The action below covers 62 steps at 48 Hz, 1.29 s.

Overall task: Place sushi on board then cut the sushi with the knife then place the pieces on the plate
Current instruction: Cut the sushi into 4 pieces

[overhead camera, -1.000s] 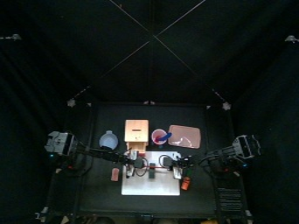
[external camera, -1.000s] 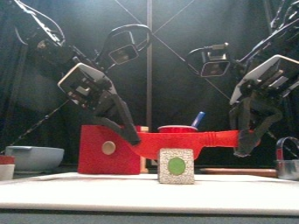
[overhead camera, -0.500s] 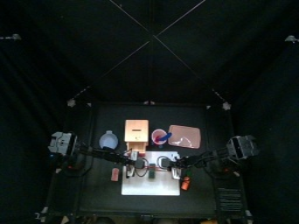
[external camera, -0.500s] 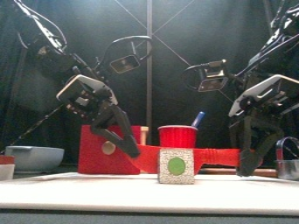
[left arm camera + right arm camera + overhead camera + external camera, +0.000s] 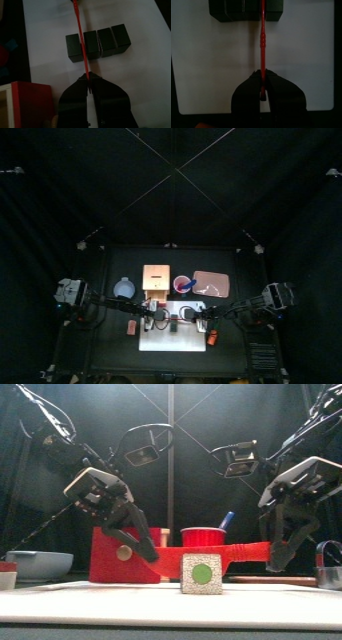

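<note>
Left gripper (image 5: 87, 76) and right gripper (image 5: 261, 75) each clamp narrowly on one end of the same tool. Beneath them lies the white cutting board (image 5: 47, 30), with the pink plate (image 5: 214, 283) behind it to the right. On the board sits the sushi roll (image 5: 100, 42), four blocks touching. Crossing over it is the red knife (image 5: 261, 45), held by both.

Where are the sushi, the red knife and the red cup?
sushi (image 5: 107, 42), left wrist view, top of the dark blocks.
red knife (image 5: 261, 45), right wrist view, along its thin edge.
red cup (image 5: 203, 539), front view, its front wall.

dark green sushi roll (image 5: 107, 42) lies on the white board (image 5: 211, 60), red knife (image 5: 262, 35) crosswise over it.
</note>
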Tool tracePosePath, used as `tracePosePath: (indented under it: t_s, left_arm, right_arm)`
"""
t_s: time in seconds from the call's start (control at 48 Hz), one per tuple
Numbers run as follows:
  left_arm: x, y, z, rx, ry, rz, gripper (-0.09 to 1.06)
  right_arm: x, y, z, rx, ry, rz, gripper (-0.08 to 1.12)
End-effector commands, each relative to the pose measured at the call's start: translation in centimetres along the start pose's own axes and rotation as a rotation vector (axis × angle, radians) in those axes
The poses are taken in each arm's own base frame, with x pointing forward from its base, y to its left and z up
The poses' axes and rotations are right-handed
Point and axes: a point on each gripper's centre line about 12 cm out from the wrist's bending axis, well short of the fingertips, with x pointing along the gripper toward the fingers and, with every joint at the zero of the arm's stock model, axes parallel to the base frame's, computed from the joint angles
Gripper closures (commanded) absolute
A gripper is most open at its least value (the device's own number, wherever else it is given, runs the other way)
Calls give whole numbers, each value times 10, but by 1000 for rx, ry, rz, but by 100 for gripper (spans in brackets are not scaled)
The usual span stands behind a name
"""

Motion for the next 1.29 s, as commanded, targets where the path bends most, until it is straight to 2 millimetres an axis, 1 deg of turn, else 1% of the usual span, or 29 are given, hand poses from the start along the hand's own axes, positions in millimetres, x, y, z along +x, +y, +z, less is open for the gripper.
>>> tracePosePath:
  t_s: [0.021, 0.146, 0.25, 0.312, 0.438, 0.625, 0.812, 1.125, 1.292]
  left_arm:
    - [-14, 3, 24, 6, -83, 12, 57]
    - [-21, 4, 31, 8, -117, 15, 57]
    - [-24, -1, 34, 15, -129, 7, 57]
    - [-23, -6, 33, 20, -125, -3, 57]
    - [-18, -13, 29, 24, -110, -20, 57]
    - [-11, -14, 25, 11, -91, -24, 57]
    - [-11, -12, 24, 9, -87, -19, 57]
    - [-11, -21, 25, -1, -89, -36, 57]
    - [-9, -21, 21, -13, -77, -36, 57]
  right_arm:
    - [-19, 2, 18, -10, -87, 11, 76]
    - [-26, 4, 22, -13, -110, 15, 76]
    - [-27, 8, 22, -17, -113, 26, 76]
    - [-27, 15, 20, -32, -110, 38, 76]
    - [-24, 18, 18, -39, -100, 45, 76]
    - [-19, 18, 16, -34, -83, 43, 76]
    - [-15, 17, 15, -32, -71, 39, 76]
    - [-14, 21, 14, -18, -66, 54, 76]
    - [-14, 22, 12, -17, -63, 55, 76]
